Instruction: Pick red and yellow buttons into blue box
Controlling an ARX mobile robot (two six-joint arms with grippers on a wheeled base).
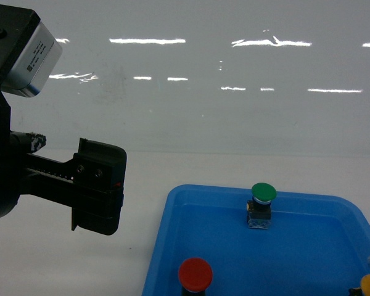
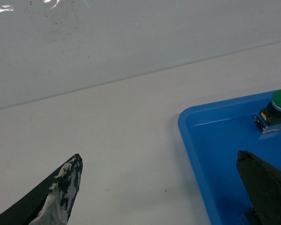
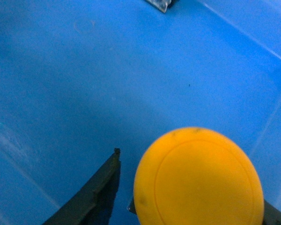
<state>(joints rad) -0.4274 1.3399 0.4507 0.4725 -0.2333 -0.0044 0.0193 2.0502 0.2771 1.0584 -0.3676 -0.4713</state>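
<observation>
Your right gripper (image 3: pixel 189 192) straddles the yellow button (image 3: pixel 199 177), grasp unclear; your left gripper (image 2: pixel 159 187) hangs spread apart.

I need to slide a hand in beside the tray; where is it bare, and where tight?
Bare: the white table left of the blue tray, and the tray floor between the green button and red button. Tight: the right corner, where the right hand straddles the yellow button.

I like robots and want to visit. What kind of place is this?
Probably a robot test lab, not a home: a plain white table, a bare glossy wall, and push-button switches like the green one sitting in a blue tray.
</observation>
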